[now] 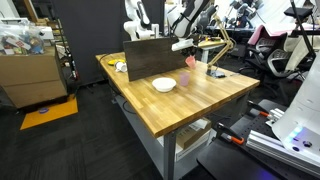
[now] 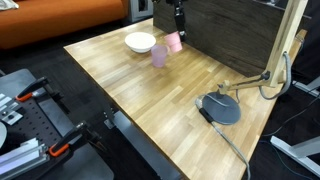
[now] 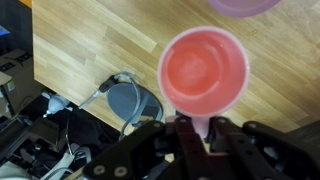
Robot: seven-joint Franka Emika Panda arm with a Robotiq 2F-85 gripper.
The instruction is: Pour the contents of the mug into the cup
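My gripper (image 3: 200, 128) is shut on the handle of the small pink mug (image 3: 203, 68). In the wrist view I look straight into the mug's pink inside. The pale lilac cup (image 3: 243, 5) shows only as a sliver at the top edge, just beyond the mug. In both exterior views the mug (image 1: 190, 61) (image 2: 174, 42) hangs from the gripper (image 2: 180, 22) a little above the wooden table (image 2: 150, 100). The lilac cup (image 1: 185, 77) (image 2: 158, 56) stands upright on the table right beside it.
A wide white bowl (image 1: 164, 84) (image 2: 140, 41) sits next to the cup. A tall dark board (image 1: 150, 55) (image 2: 240, 30) stands behind them. A desk lamp's round grey base (image 2: 218, 108) (image 3: 135, 100) and cable lie near the table's edge.
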